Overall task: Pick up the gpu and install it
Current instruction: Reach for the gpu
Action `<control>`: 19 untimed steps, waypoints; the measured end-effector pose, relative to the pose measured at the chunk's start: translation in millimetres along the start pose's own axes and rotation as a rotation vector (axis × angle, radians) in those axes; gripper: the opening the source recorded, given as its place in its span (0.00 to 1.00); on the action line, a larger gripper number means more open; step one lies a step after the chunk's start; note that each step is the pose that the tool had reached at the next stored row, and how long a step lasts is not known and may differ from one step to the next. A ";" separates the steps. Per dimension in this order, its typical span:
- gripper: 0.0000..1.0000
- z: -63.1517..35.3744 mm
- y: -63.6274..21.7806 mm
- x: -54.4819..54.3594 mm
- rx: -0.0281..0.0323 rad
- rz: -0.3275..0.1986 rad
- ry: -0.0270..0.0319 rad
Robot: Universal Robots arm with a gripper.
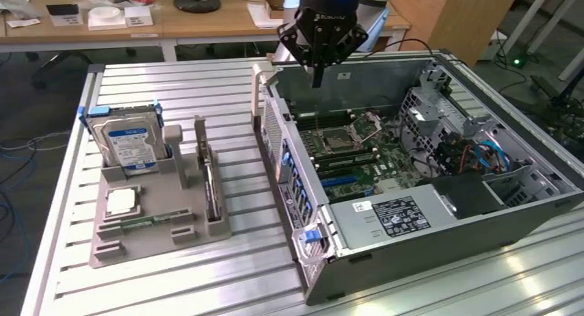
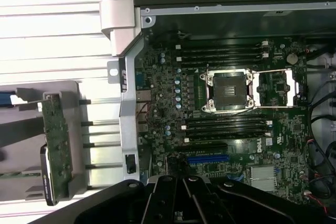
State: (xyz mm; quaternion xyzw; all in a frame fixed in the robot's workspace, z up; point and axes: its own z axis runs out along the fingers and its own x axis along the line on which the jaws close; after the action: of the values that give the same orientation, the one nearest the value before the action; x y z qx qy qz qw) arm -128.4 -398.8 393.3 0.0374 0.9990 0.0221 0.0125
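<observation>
The gpu (image 1: 212,187) is a thin dark card standing on edge in the right-hand slot of the grey holder (image 1: 155,237), at the exterior view's left of the open computer case (image 1: 429,213). The wrist view looks down on the gpu (image 2: 56,135) as a narrow green-faced board in the holder. My gripper (image 1: 316,80) hangs over the case's back corner, above the motherboard (image 1: 351,155), well apart from the gpu. Its fingers (image 2: 173,195) are pressed together with nothing between them. A blue expansion slot (image 2: 207,158) lies on the motherboard (image 2: 157,108) just beyond the fingertips.
The holder also carries a silver hard drive (image 1: 128,143), a processor chip (image 1: 122,201) and a small green memory stick (image 1: 150,220). The case has a bare processor socket (image 2: 229,90), memory rows (image 2: 220,53), a power supply (image 1: 397,217) and blue cables (image 1: 483,155). A cluttered wooden desk (image 1: 182,22) stands behind the ribbed metal table (image 1: 182,90).
</observation>
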 end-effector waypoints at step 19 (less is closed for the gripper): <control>0.11 -0.4 -1.2 16.4 -0.0001 0.000 0.0000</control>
State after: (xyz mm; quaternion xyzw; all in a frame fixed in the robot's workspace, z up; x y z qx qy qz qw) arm -144.9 -398.8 393.3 0.0374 0.9990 0.0221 0.0125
